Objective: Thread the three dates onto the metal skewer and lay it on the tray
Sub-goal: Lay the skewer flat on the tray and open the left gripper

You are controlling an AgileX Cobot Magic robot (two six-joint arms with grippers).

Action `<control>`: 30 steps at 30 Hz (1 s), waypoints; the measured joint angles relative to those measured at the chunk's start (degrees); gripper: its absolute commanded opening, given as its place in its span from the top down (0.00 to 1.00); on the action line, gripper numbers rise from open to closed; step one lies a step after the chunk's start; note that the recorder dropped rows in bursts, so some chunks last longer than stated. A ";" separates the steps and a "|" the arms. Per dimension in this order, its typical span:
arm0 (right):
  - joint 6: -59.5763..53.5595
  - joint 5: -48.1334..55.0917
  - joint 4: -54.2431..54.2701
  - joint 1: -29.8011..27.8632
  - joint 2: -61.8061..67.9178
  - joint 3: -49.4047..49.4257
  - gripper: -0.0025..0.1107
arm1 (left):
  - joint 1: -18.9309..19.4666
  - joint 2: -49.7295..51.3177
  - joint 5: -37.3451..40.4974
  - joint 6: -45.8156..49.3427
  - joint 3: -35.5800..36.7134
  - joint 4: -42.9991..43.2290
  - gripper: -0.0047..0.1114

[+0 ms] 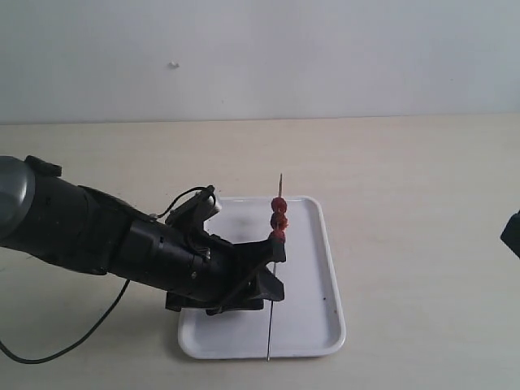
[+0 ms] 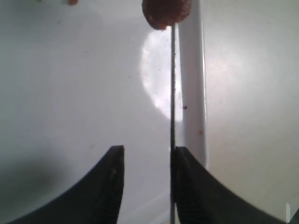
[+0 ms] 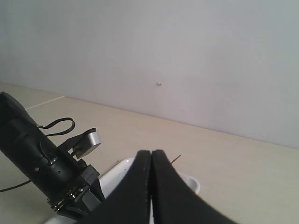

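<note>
The metal skewer runs lengthwise over the white tray, and both its ends reach past the rims. Three dates sit in a row on its far half. My left gripper is low over the tray just on the near side of the nearest date and is open. In the left wrist view the skewer runs along the inner face of one finger. The other finger stands well apart from it across the left gripper. One date shows ahead. My right gripper is shut and empty, away from the tray.
The beige table extends around the tray, with a white wall behind. The left arm's black body and its cable lie over the table to the tray's left. A dark part of the right arm shows at the right edge.
</note>
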 measured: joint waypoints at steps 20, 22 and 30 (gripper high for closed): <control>0.00 0.00 -0.22 0.00 0.00 0.00 0.98 | 0.00 -0.39 -4.79 -0.72 0.00 2.37 0.64; 0.11 0.00 -0.36 0.00 0.00 0.00 0.98 | 0.00 -0.94 -5.48 -0.72 0.00 2.73 0.63; 0.20 0.00 -0.36 0.00 0.00 0.00 0.98 | 0.13 -1.43 -4.52 1.66 0.00 2.95 0.42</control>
